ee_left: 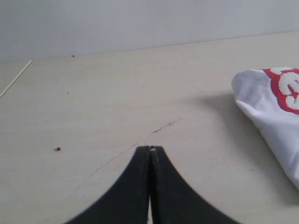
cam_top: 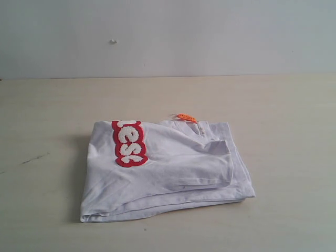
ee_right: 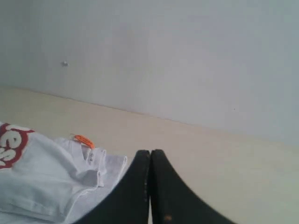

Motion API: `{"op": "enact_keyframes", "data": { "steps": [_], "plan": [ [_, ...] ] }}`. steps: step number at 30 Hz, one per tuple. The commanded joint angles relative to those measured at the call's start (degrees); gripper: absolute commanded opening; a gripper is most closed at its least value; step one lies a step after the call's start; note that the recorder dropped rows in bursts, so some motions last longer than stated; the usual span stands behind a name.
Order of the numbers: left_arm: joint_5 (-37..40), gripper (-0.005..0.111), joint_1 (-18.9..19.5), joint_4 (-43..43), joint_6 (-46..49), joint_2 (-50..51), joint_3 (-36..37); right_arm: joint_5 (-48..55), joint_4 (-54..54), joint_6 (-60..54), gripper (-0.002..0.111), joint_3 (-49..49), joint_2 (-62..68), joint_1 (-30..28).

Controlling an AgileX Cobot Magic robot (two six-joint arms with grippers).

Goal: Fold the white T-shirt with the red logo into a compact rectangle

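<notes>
On the left I have my left gripper [ee_left: 150,149] closed, its two black fingers pressed together from tip to base, with nothing between them. On the right, my right gripper [ee_right: 150,152] is the same: fingers touching, empty.

We take this for a robotics lab or test bench, though nothing labels it. A pale wood-grain tabletop [cam_top: 283,105] meets a plain grey-white wall [cam_top: 210,37], which bears one small fleck [cam_top: 113,41]. The surface shows work wear: a dark scratch [ee_left: 164,125] and a crumb of debris [ee_left: 58,149]. The black left gripper [ee_left: 150,148] and right gripper [ee_right: 150,152], each filmed from its own wrist, point to a robot's workspace.
</notes>
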Motion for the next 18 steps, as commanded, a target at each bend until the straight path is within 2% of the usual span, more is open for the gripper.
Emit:
{"op": "enact_keyframes", "data": {
  "steps": [1,10,18],
  "plan": [
    [-0.4,0.000,0.1,-0.5,-0.5,-0.4,0.2,-5.8,-1.5,0.6,0.000,4.2,-0.2,-4.3],
    [-0.4,0.000,0.1,-0.5,-0.5,-0.4,0.2,-7.4,-0.4,3.4,0.000,7.1,-2.9,-15.6],
    [-0.4,0.000,0.1,-0.5,-0.5,-0.4,0.2,0.7,-0.9,3.3,0.000,7.1,-2.9,-19.9]
  ]
}}
